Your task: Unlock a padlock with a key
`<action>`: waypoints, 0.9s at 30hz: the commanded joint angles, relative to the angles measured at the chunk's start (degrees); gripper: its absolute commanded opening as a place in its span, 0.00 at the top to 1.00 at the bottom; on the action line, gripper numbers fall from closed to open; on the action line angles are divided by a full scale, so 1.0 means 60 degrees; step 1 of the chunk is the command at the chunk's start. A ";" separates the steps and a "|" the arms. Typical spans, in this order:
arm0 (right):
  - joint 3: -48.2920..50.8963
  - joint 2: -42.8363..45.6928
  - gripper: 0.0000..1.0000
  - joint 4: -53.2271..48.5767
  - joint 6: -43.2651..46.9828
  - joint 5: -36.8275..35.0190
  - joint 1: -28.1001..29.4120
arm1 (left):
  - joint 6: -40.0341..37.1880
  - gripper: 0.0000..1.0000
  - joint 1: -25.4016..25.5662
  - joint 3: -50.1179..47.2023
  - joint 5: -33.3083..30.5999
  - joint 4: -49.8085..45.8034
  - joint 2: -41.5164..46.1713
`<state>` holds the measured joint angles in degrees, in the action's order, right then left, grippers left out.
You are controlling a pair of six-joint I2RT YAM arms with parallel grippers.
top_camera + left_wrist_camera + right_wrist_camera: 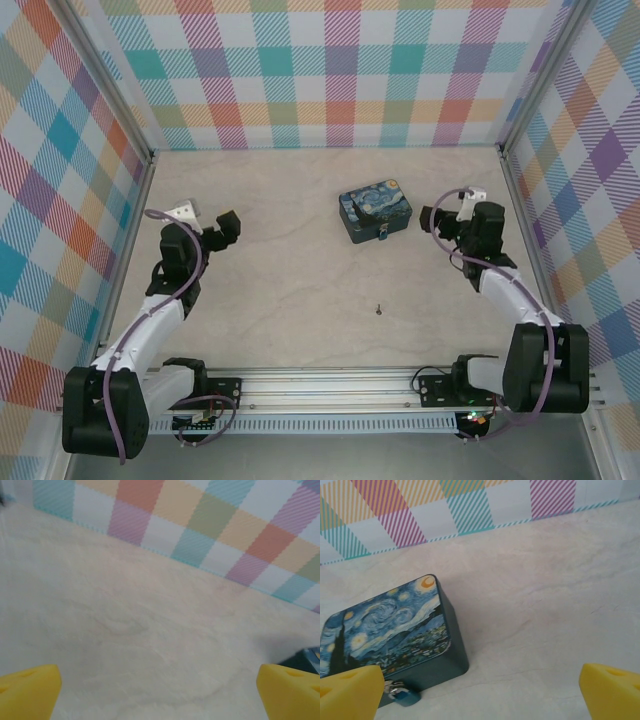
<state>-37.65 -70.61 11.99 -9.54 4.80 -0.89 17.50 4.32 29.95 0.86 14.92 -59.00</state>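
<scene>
Key [379, 308]: flat on the table [290, 290], well apart from both arms; I fear it skids out of a pinch
Padlock [404, 696]: at the box [385, 630] front; may swing
Left gripper [230, 228], right gripper [430, 216]: both spread wide, empty

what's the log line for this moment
left gripper open, empty | right gripper open, empty, beside box | key loose on table | padlock at box front, untouched
</scene>
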 commanded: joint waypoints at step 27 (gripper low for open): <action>-0.6696 -0.7511 0.17 -0.3288 -0.1425 0.5090 0.0186 | 0.2458 0.00 0.1824 -0.0334 0.1512 -0.0363 -0.1407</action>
<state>-75.79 -114.48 -5.08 -19.94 32.25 -0.43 32.14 14.87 27.88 10.55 11.05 -67.09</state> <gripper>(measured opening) 0.831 0.999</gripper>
